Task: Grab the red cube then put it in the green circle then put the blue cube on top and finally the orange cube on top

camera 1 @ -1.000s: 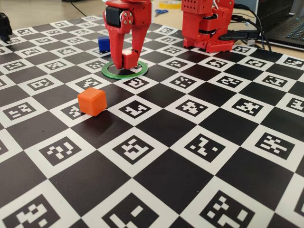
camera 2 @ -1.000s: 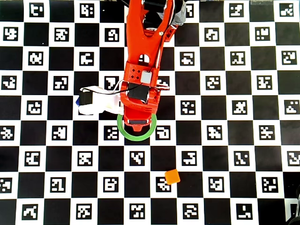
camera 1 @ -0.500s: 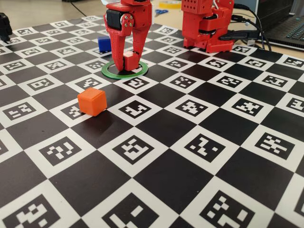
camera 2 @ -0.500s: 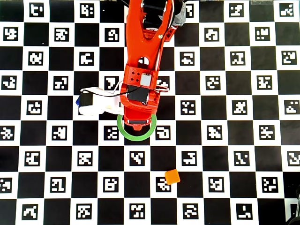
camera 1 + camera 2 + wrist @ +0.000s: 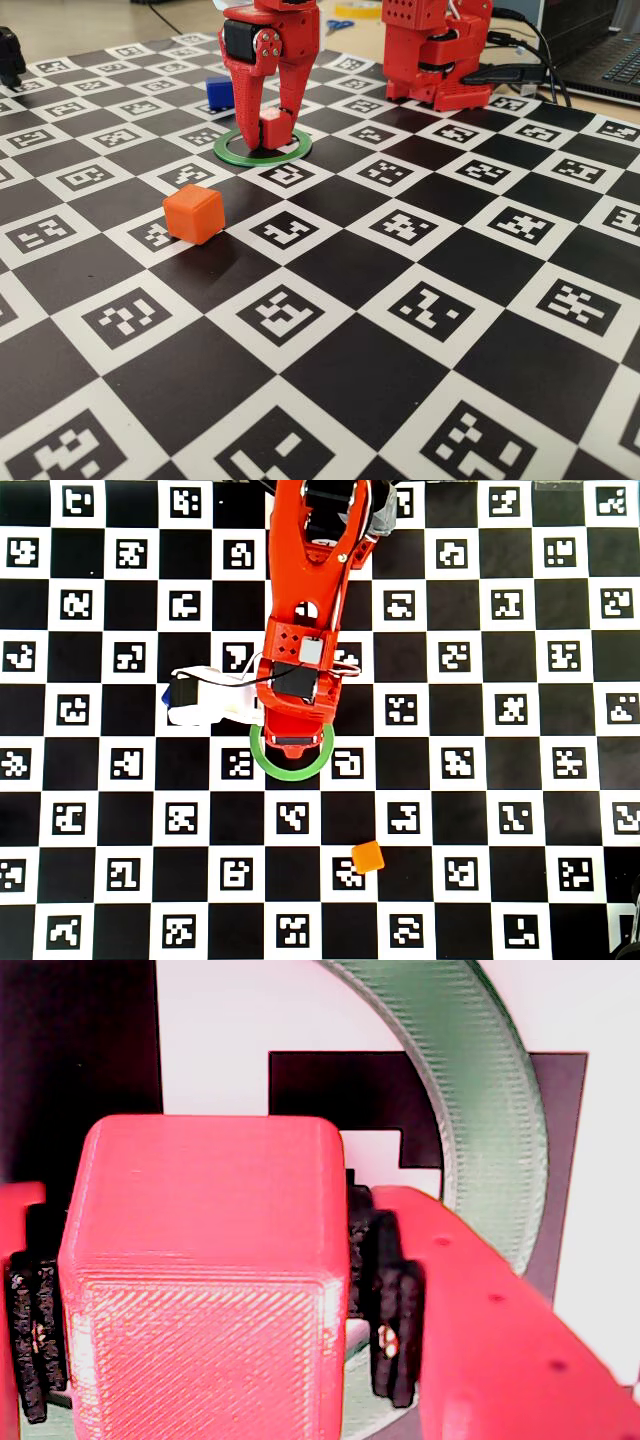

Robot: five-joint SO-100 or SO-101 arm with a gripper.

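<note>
My red gripper (image 5: 268, 140) points straight down over the green circle (image 5: 240, 152) and is shut on the red cube (image 5: 272, 128), which sits low inside the ring, at or just above the board. In the wrist view the red cube (image 5: 205, 1270) fills the space between the black pads (image 5: 395, 1310), with the green circle (image 5: 480, 1080) curving behind it. The blue cube (image 5: 219, 92) lies behind and left of the ring. The orange cube (image 5: 194, 213) lies in front of it, to the left. From overhead the arm hides the red cube; the ring (image 5: 262, 763) and orange cube (image 5: 367, 857) show.
The board (image 5: 400, 380) is a black-and-white checker of printed markers. The arm's red base (image 5: 435, 50) stands at the back right with black cables (image 5: 520, 70) beside it. A dark object (image 5: 8, 55) sits at the far left edge.
</note>
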